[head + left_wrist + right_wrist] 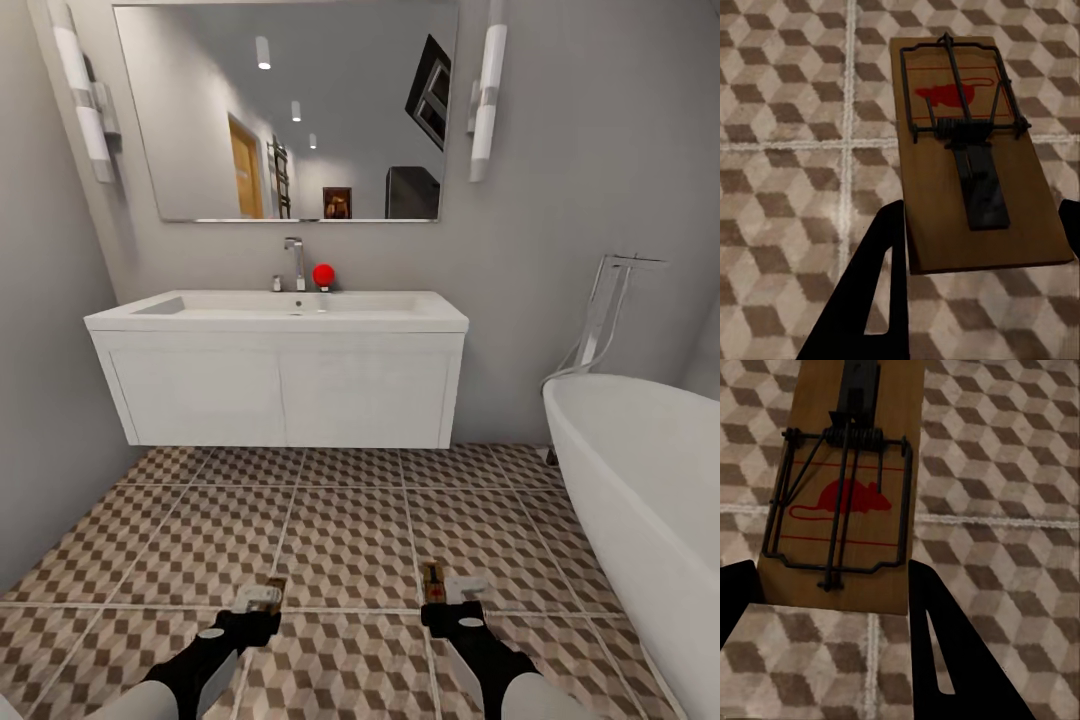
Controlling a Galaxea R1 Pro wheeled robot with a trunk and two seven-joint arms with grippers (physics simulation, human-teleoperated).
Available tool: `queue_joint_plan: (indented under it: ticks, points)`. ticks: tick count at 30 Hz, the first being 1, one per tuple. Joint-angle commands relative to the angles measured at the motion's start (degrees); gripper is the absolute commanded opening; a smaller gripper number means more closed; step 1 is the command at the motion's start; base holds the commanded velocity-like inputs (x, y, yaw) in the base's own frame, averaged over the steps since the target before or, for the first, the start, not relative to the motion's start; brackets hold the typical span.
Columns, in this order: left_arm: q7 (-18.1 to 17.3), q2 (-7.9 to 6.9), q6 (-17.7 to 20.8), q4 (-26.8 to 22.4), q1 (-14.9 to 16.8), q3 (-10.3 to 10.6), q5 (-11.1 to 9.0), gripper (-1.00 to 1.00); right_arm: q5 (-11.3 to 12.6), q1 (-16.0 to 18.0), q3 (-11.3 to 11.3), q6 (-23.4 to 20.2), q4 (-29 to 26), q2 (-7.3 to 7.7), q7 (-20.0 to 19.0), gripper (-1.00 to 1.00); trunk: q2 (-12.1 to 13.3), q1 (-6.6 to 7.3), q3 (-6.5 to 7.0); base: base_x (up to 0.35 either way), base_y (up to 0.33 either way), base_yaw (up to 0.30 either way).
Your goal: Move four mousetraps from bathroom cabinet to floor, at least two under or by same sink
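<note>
**Claws: 2 loaded, 1 mousetrap each**

Left claw [262, 598] is closed on one mousetrap [971, 150]; in the left wrist view a black finger [874, 289] sits against the board's edge on one side and the second finger just shows at the other. Board is tan wood with dark wire bar, coil spring and a red mouse print, held flat over the bathroom floor [350, 540].

Right claw [445, 590] is closed on a second mousetrap [847, 502]; black fingers [952, 660] flank the board on both sides, same wire and red mouse mark facing up.

Count: 2 mousetraps visible, both off the floor in the claws, held low at the near edge of the head view. 2 arms, black forearms with white sleeves.

Room: 1 wide white wall-hung sink [280, 370] straight ahead, well apart from both claws, with 1 chrome tap [295, 262] and 1 red ball [323, 274] on its back ledge. 1 mirror [285, 110] above, 2 tube wall lights [487, 90] either side. 1 white bathtub [640, 500] on the right with a chrome floor-standing filler [605, 315]. Floor is cube-pattern tile with pale grout.
</note>
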State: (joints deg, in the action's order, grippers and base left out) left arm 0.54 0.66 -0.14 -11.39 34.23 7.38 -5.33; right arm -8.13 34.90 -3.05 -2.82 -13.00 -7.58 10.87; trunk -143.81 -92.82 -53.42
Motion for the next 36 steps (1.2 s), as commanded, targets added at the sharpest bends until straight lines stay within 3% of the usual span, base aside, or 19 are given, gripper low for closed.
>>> queue_joint_plan:
  ticks: [1,6,11,14,15,17,18,36]
  points:
    - [0.17,-0.43,-0.37,0.2,0.03,0.49,-0.46,-1.0,-0.96,0.07,-0.38,-0.22,-0.02,-0.42,-0.03,-1.0,-0.02,0.01,-0.06,0.0,0.0,0.0]
    - [0.17,-1.19,-1.63,-0.18,0.04,0.45,-0.35,-1.0,-1.82,0.15,-0.38,0.03,0.11,-1.0,0.02,-1.0,-0.02,0.01,-0.06,0.0,0.0,0.0]
    - [0.22,-0.58,-3.96,-1.4,0.05,0.52,0.23,-1.0,-1.98,0.16,-0.43,0.15,0.12,-1.12,0.03,-1.0,-0.02,0.01,-0.06,0.0,0.0,0.0]
    - [1.0,0.28,-4.43,-3.05,0.05,0.32,0.6,-1.0,-2.15,0.17,-0.46,0.11,0.07,-1.11,0.03,-1.0,-0.02,0.01,-0.06,0.0,0.0,0.0]
    - [1.17,1.89,-4.61,-3.63,0.05,0.15,0.63,-1.0,-2.15,0.17,-0.46,0.1,-0.36,-1.0,0.03,-1.0,-0.02,0.01,-0.06,0.0,0.0,0.0]
    - [1.65,2.76,-4.55,-3.64,0.05,0.08,0.61,-1.0,-2.15,0.17,-0.46,0.09,-0.55,-0.97,0.03,-1.0,-0.02,0.01,-0.06,0.0,0.0,0.0]
    - [4.56,3.8,-4.65,-3.64,0.05,0.03,0.35,-1.0,-2.15,0.17,-0.46,0.09,-0.82,-0.92,0.03,-1.0,-0.02,0.01,-0.06,0.0,0.0,0.0]
    - [5.44,3.81,-5.04,-3.64,0.05,0.1,0.22,-1.0,-2.15,0.17,-0.46,0.09,-1.41,-0.86,0.03,-1.0,-0.24,-0.4,-3.6,0.0,0.0,0.0]
